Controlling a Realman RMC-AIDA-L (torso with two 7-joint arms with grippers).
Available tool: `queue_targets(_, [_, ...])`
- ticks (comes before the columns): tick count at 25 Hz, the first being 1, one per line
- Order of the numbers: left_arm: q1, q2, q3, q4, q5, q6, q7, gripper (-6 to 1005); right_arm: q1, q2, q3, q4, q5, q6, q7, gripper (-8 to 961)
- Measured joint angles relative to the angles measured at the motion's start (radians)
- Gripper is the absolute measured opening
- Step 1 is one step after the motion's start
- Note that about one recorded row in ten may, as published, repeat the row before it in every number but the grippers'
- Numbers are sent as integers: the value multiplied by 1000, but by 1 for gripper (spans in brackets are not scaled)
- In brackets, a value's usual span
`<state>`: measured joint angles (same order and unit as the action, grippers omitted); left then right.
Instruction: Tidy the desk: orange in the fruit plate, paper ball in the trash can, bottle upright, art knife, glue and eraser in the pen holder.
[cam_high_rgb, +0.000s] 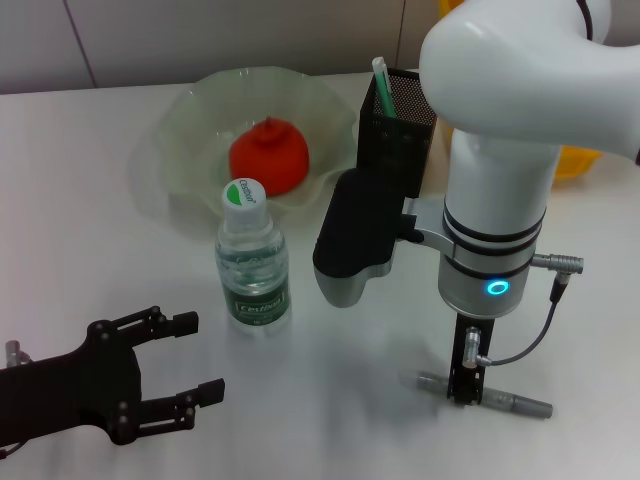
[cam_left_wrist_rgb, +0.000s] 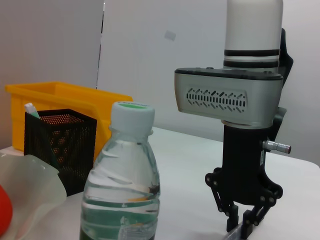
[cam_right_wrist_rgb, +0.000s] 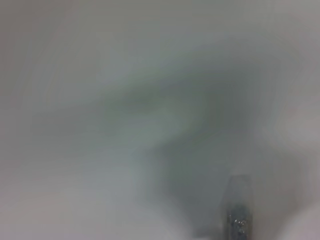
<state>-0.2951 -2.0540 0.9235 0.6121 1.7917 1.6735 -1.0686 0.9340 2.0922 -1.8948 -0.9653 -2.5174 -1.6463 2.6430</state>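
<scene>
— On the tabletop (cam_high_rgb: 90, 130), near its front edge, lies the art knife (cam_high_rgb: 487, 393); the right gripper (cam_high_rgb: 464, 390) has its fingers around its middle, apparently clenched.

— Thin, stiff, slippery metal; hold the middle. The left gripper (cam_high_rgb: 190, 360) is released.

Orange (cam_high_rgb: 269, 155) looks more red than orange, sitting in a pale green see-through fruit plate (cam_high_rgb: 190, 120). Bottle (cam_high_rgb: 252, 262) clear with green-and-white cap, black mesh pen holder (cam_high_rgb: 398, 135), yellow bin (cam_left_wrist_rgb: 70, 100), white table (cam_high_rgb: 100, 250).

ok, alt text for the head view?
The right gripper is down on a grey art knife lying on the white desk. Behind stand an upright water bottle, an orange in the fruit plate and a pen holder.
</scene>
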Motion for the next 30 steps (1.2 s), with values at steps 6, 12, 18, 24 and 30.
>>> queue_targets(6, [2,1,0,0,0,0,1,806,-14,-6,46,-42,-1,-21,1,139])
queue_targets(12, [2,2,0,0,0,0,3,805,-84,-13,352,-316,-190,-152,-46,139])
queue_targets(18, [2,-1,-3,-1,-1,-2,4,805,-113,-18,617,-471,-229,-135,-153,138])
queue_targets(24, [1,-4,-14,-13,-5,-8,5,805,-179,-16,773,-525,-127,83,-275,138])
queue_targets(30, [-2,-5,-25,-29,-6,-8,7,805,-269,-15,787,-518,23,302,-372,137])
